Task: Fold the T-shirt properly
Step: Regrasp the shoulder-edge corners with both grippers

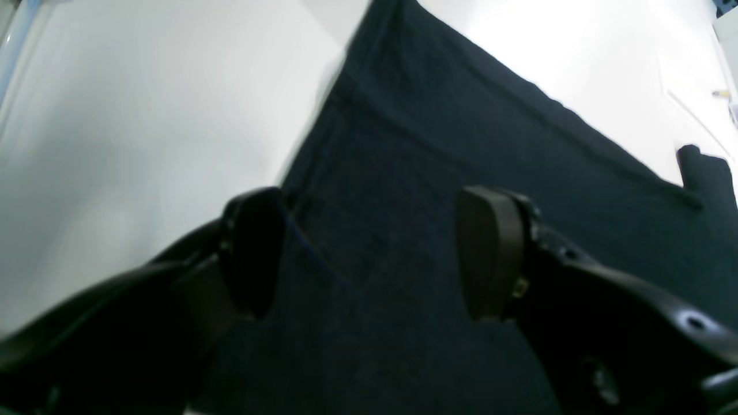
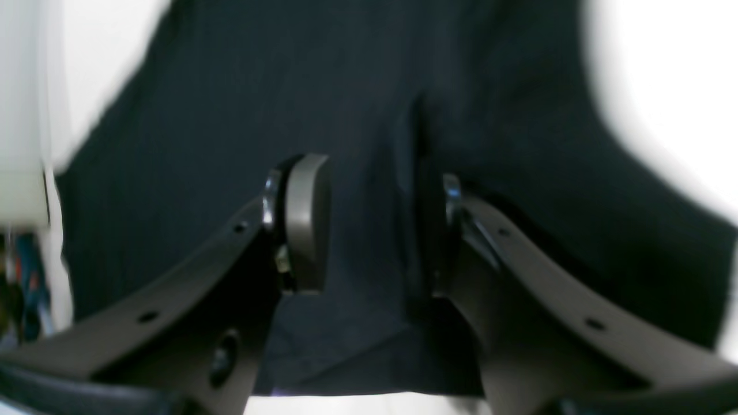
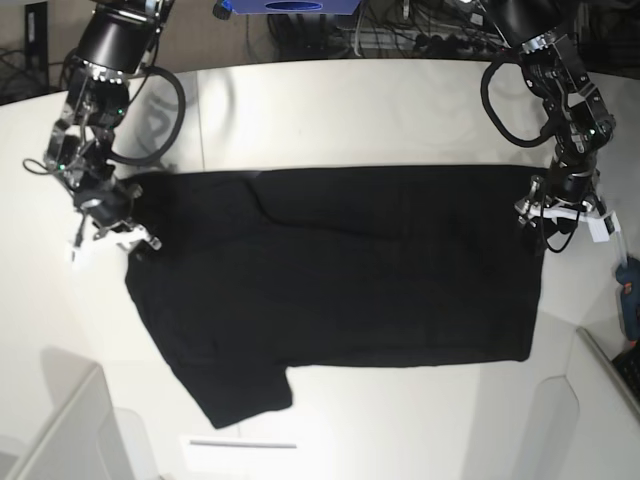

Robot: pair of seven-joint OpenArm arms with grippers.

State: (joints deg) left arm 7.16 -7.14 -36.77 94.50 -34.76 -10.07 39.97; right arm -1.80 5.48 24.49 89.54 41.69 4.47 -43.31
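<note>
Large black short-sleeved cloth T-shirt [image 3: 340, 270] folded over lengthwise, plain side up, across middle of white surface [image 3: 380, 100]; one sleeve angled toward near edge. Left tool [image 3: 556, 215] poised at shirt's edge on one side, pads parted, nothing gripped. Right tool [image 3: 112, 232] at opposite edge by hem, pads parted over cloth fold, nothing pinched. Judged: shirt already has one side folded over; tools set at opposite ends, likely releasing cloth.

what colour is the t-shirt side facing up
Plain black, no print showing on the T-shirt. The base view shows it best.
</note>
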